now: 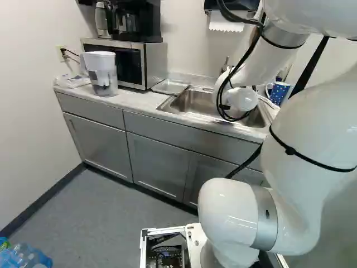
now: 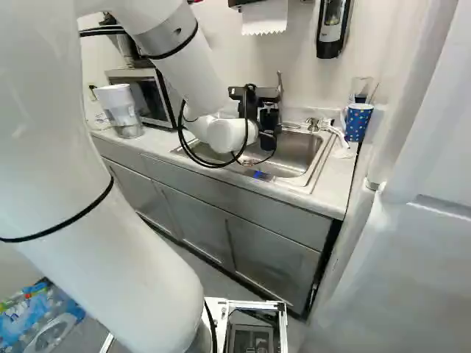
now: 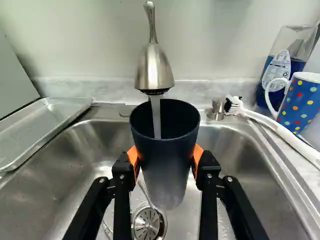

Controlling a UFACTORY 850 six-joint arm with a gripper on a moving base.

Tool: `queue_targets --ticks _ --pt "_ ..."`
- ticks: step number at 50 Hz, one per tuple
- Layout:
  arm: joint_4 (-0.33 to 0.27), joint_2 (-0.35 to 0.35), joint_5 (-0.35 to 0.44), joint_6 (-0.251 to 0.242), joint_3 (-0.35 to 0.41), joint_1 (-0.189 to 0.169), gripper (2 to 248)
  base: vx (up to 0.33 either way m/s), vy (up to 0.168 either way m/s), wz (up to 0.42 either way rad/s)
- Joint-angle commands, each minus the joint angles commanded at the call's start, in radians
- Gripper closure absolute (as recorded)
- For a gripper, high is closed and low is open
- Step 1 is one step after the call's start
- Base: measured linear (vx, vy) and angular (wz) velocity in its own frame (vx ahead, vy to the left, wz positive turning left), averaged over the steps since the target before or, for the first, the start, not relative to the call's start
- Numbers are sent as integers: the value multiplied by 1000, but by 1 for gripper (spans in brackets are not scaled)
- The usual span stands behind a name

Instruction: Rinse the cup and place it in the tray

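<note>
Clock: 12 = straight ahead of the gripper.
Arm: reaching out from the base, wrist over the sink.
Gripper: grasping the cup, an orange pad against it at 9 and at 3.
Dark blue tumbler: mouth up, between the fingers, over the sink and under the faucet.
Strainer: in the sink floor, below the tumbler.
Sink: stainless, single basin seen, spreads from 9 round to 3.
Water: running, stream drops into the tumbler's mouth.
Faucet: brushed metal, 12 o'clock, lever up.
Metal tray: 10 o'clock, by the sink edge, shallow.
Dish brush: 1 to 2 o'clock, white handle, bristle end near the metal cap.
Polka-dot mug: 2 o'clock, blue, handle toward the faucet side.
Dish soap bottle: 1 to 2 o'clock, behind the mug, blue liquid.
Microwave: 10 o'clock, on the counter, past the tray.
Paper towel: hangs at the wall, about 12.
</note>
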Motion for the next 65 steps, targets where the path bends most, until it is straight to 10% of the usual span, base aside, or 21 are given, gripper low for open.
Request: queue_targets --ticks 65 --pt "0 0 0 0 0 0 127 0 0 0"
